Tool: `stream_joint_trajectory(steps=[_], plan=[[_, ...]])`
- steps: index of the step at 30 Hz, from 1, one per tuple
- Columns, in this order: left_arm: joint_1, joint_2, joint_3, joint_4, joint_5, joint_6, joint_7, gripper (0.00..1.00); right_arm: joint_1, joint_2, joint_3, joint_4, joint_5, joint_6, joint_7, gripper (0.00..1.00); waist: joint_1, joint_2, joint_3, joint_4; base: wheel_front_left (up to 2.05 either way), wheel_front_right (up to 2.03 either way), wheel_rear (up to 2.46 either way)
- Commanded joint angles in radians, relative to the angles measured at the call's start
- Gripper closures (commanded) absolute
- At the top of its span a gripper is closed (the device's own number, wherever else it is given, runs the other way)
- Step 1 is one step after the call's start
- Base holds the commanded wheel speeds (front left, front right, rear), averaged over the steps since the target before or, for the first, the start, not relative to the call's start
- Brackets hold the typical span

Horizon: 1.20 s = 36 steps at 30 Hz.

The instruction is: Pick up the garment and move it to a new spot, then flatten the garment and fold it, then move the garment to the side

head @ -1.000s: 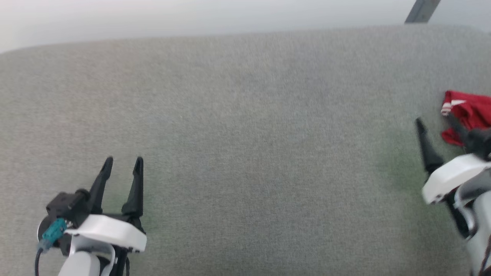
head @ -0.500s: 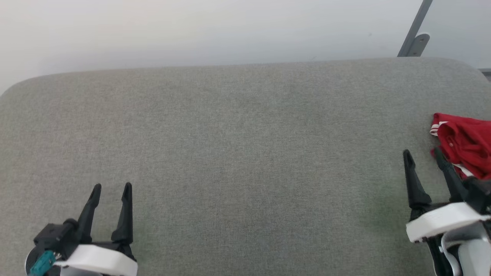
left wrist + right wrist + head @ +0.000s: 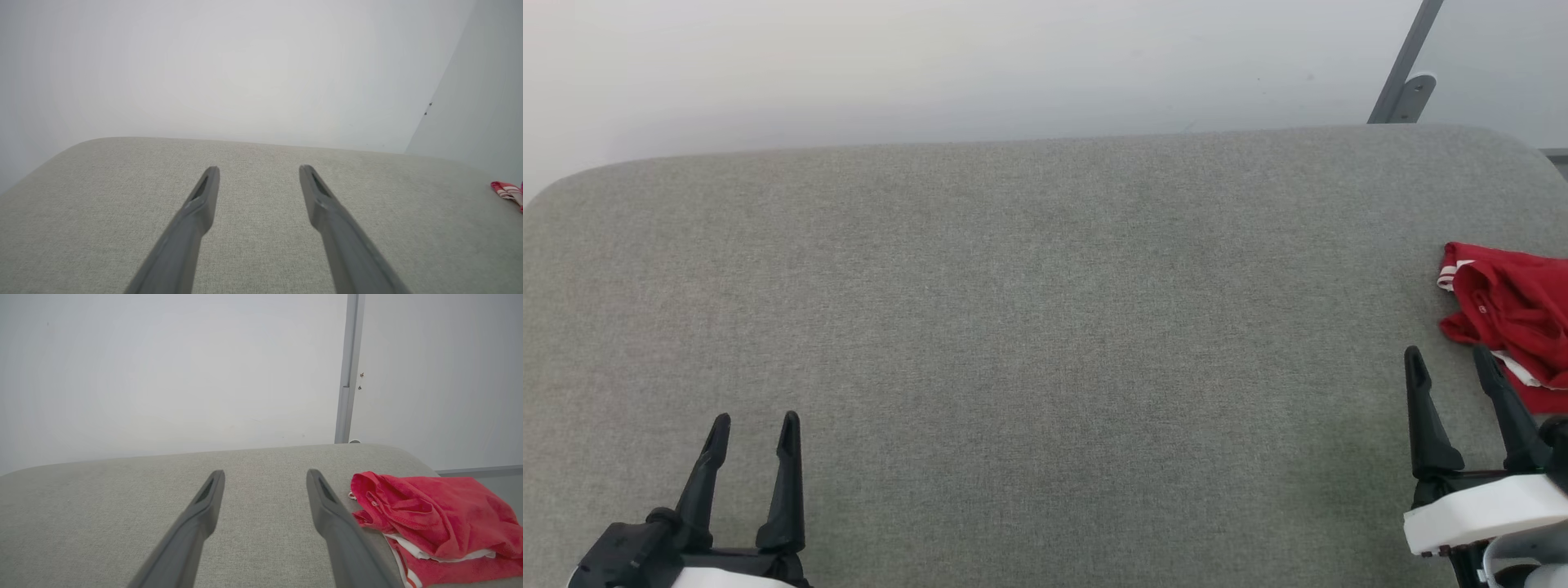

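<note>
The garment [image 3: 1511,314] lies bunched at the far right of the desk [image 3: 1029,310], close to that edge. The head view's border cuts it off, so its full outline cannot be told. It rests on the desk by its own weight, and nothing grips it.

The right pincer [image 3: 1447,356] hovers just beside the garment on the near side, its fingers spread and empty. Its outer finger comes close to the red cloth, but whether it brushes the cloth I cannot tell. The left pincer [image 3: 755,420] hangs well apart over the near left of the desk, likewise spread and empty, with grey surface between its fingers.

A heap at the side with both pincers free fits two stages. It may be a garment waiting to be grasped, with the right arm the one within reach. Or it may be a garment set aside once folded, with that arm standing clear (the layers are stacked, yet loose and rumpled, so the fold itself settles nothing).

In the right wrist view the bundle is wider than it is deep. Its long axis runs across the desk from left to right, roughly square to the fingers. A striped sleeve end [image 3: 1450,276] pokes out at the far left corner, pointing toward the desk's middle. A white band [image 3: 416,550] shows between red layers on the near side. Where the collar and hem lie, I cannot tell.
</note>
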<state>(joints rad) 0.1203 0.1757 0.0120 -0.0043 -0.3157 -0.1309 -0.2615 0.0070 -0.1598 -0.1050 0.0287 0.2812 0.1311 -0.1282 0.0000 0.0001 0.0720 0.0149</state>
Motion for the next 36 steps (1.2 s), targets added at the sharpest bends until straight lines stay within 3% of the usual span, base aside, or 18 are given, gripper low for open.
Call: stream_joint_trajectory(steps=[1, 36], plan=[[0.008, -0.001, 0.003, -0.005, 0.004, 0.001, -0.005, 0.00, 0.009, 0.008, -0.006, -0.015, -0.005, -0.001, 0.007, 0.00, 0.0000, -0.0001, 0.000, 0.001, 0.00, 0.00, 0.00], [-0.008, -0.008, -0.001, 0.011, 0.021, 0.001, -0.005, 0.00, 0.007, 0.011, 0.007, -0.021, 0.014, -0.001, 0.019, 0.00, 0.0000, -0.0001, 0.003, 0.008, 0.00, 0.00, 0.00]])
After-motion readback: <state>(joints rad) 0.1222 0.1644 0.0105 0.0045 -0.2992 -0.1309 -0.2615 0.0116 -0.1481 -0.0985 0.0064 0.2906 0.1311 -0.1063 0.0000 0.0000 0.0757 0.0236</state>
